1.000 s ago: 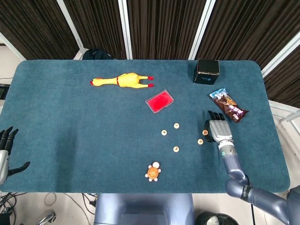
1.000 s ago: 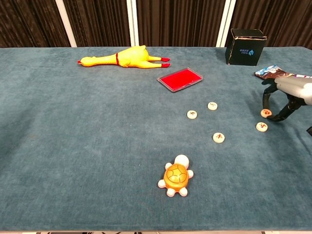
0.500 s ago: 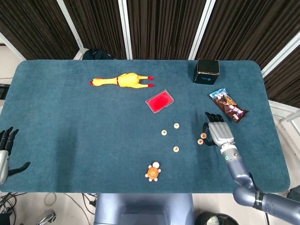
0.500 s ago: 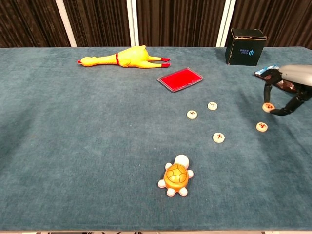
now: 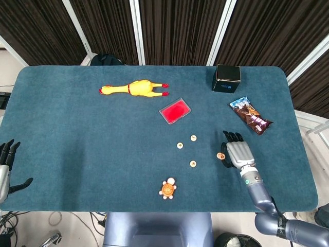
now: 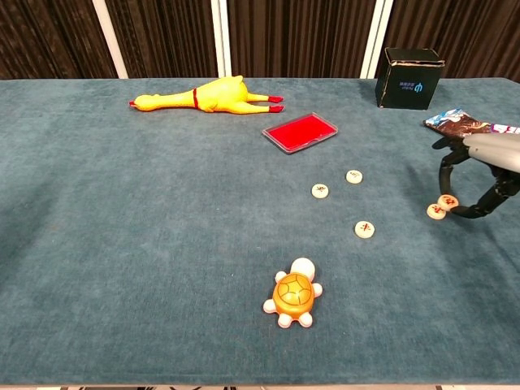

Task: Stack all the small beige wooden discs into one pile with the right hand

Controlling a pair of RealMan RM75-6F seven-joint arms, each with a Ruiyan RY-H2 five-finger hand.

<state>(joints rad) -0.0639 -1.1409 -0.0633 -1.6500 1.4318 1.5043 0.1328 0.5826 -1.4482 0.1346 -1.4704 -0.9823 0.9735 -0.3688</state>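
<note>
Three small beige wooden discs lie apart on the blue table: one (image 5: 180, 145), one (image 5: 193, 138) and one (image 5: 193, 163). My right hand (image 5: 237, 153) hovers low at the right and pinches a fourth disc (image 6: 448, 201) between thumb and finger. That disc sits just above and against a fifth disc (image 6: 436, 211) lying on the cloth. In the head view these two discs (image 5: 221, 156) overlap, so I cannot tell whether they touch. My left hand (image 5: 5, 164) hangs off the table's left edge with its fingers spread, holding nothing.
A yellow rubber chicken (image 5: 134, 88) lies at the back. A red flat tray (image 5: 175, 111), a black box (image 5: 226, 77) and a snack packet (image 5: 251, 116) sit behind the discs. An orange turtle toy (image 5: 167, 189) stands near the front edge.
My right hand picked up one disc, then carried it toward me and down onto the neighbouring disc. The left hand stayed still.
</note>
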